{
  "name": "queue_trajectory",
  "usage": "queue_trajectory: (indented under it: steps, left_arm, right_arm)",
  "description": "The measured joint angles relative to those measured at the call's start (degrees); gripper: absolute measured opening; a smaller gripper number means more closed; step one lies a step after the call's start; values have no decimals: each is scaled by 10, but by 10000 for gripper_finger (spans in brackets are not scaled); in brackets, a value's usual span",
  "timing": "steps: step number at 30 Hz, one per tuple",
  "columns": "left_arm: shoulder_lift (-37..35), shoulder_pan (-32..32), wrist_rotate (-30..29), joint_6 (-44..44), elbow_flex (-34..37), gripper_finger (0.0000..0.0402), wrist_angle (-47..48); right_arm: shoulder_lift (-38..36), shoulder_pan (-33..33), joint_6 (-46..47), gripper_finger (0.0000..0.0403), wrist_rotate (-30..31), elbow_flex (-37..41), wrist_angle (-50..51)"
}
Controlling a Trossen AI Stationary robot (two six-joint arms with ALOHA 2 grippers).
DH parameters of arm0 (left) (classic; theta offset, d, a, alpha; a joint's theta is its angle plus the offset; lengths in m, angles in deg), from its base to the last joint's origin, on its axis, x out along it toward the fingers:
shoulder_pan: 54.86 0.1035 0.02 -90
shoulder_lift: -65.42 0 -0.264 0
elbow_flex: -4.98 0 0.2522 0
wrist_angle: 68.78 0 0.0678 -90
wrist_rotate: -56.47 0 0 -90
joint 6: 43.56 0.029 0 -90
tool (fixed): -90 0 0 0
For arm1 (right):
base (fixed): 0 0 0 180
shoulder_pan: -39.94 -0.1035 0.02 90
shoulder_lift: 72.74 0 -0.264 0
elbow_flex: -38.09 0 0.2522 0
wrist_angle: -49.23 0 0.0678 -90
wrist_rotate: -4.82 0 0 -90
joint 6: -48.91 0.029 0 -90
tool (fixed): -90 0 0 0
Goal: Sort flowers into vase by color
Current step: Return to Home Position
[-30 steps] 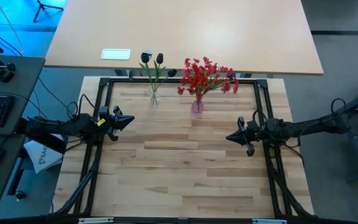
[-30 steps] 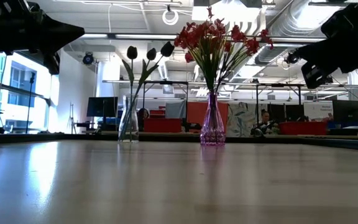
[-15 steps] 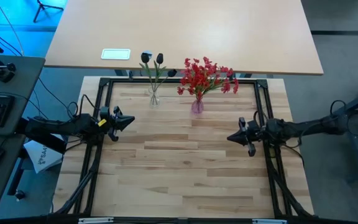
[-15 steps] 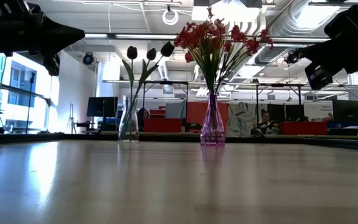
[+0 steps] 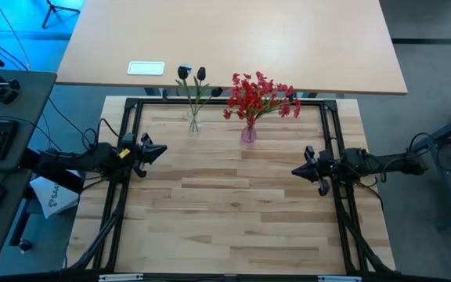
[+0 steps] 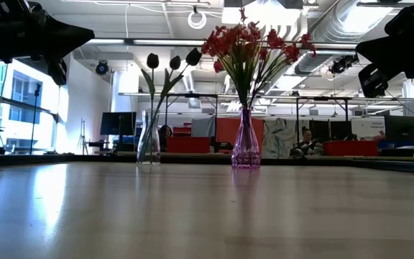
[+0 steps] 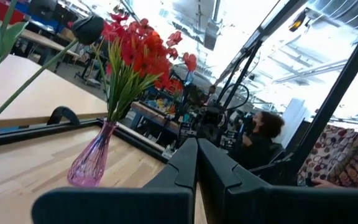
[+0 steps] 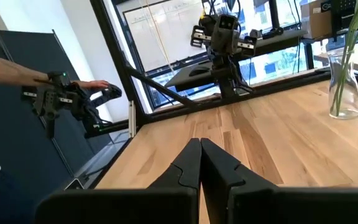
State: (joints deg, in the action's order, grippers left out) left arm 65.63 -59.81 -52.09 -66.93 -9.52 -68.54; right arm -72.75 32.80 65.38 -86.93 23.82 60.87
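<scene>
The red flower sprays [image 5: 261,97] stand with their stems in a pink glass vase [image 5: 248,133] at the table's far edge; they also show in the low view [image 6: 254,44]. Three dark buds [image 5: 195,76] on thin green stems stand in a clear glass vase [image 5: 194,124] to its left. My left gripper [image 5: 163,150] is shut and empty above the table's left side. My right gripper [image 5: 294,170] is shut and empty above the right side. Both point toward the table's middle.
A black metal frame [image 5: 225,102] runs around the wooden table top. A larger tan table [image 5: 233,43] with a small white card stands behind it. A person's hand on a controller [image 8: 73,93] shows beyond the table in the right wrist view.
My right gripper has drawn back a little toward the table's right edge. My left gripper has barely moved. The flowers and vases have stayed still.
</scene>
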Motion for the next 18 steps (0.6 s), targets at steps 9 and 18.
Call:
queue_trajectory:
  steps: [9,18]
  left_arm:
    - [0,0,0,0,0,0,3]
    - [8,0,0,0,0,0,5]
  right_arm:
    - [4,0,0,0,0,0,4]
    - [8,0,0,0,0,0,11]
